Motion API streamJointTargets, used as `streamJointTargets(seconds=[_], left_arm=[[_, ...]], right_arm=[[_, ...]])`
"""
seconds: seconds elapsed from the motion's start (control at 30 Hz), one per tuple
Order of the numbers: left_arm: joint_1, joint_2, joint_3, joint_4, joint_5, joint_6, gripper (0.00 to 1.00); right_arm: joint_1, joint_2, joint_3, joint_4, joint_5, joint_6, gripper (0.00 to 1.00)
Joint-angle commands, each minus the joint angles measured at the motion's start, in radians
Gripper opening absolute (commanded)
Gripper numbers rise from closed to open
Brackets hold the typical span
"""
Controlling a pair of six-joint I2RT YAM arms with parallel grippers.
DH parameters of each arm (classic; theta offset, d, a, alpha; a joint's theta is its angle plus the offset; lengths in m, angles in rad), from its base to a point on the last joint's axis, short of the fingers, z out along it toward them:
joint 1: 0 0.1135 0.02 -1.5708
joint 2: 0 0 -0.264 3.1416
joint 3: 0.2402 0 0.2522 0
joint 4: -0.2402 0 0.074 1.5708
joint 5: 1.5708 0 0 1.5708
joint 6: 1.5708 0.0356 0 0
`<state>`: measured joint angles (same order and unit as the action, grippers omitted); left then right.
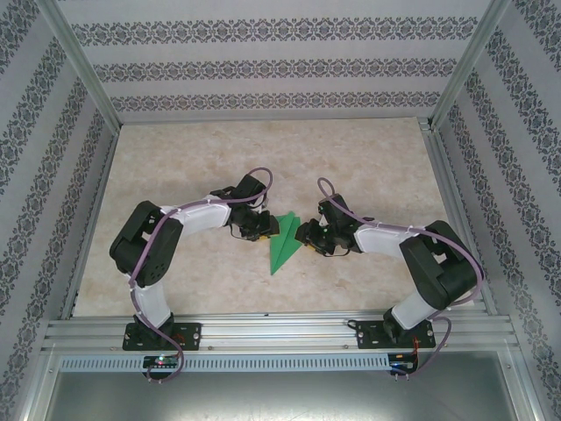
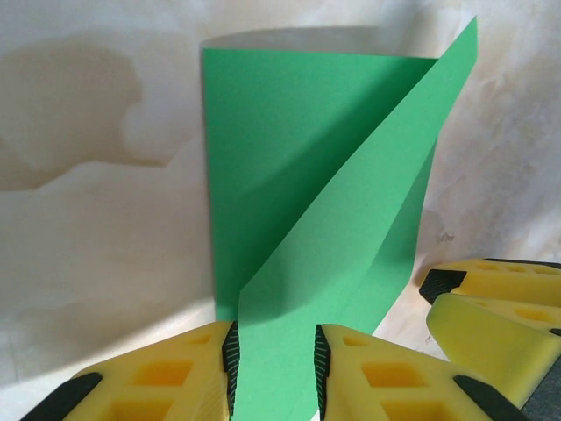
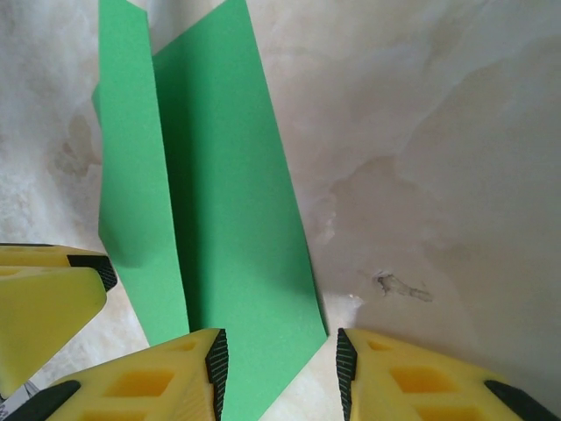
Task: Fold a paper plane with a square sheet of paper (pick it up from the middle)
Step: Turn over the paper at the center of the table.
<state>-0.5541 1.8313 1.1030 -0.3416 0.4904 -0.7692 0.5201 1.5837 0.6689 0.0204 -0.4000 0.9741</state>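
Both jaws parted, unclenched: left gripper (image 2: 276, 338), right gripper (image 3: 277, 342) straddling creased square sheet of paper (image 1: 283, 244) on table (image 1: 351, 158), flap (image 2: 368, 202) raised.

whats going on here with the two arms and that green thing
Two robot arms are folding a green sheet of paper in the middle of the table. It is partly folded into a pointed, creased shape, with one flap lifted off the rest. The left claw and the right claw meet at it from opposite sides, each with jaws apart and paper showing in the gap. It is not a finished plane yet.
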Motion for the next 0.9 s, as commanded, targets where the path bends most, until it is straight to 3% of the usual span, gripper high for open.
streamJointTargets(seconds=[0.0,0.87], left_arm=[[0.013,0.02,0.027,-0.039,0.008,0.025,0.32],[0.013,0.059,0.021,-0.057,0.024,0.028,0.26]], right_arm=[[0.01,0.017,0.026,0.003,0.003,0.006,0.4],[0.004,0.078,0.027,0.179,-0.084,0.06,0.37]])
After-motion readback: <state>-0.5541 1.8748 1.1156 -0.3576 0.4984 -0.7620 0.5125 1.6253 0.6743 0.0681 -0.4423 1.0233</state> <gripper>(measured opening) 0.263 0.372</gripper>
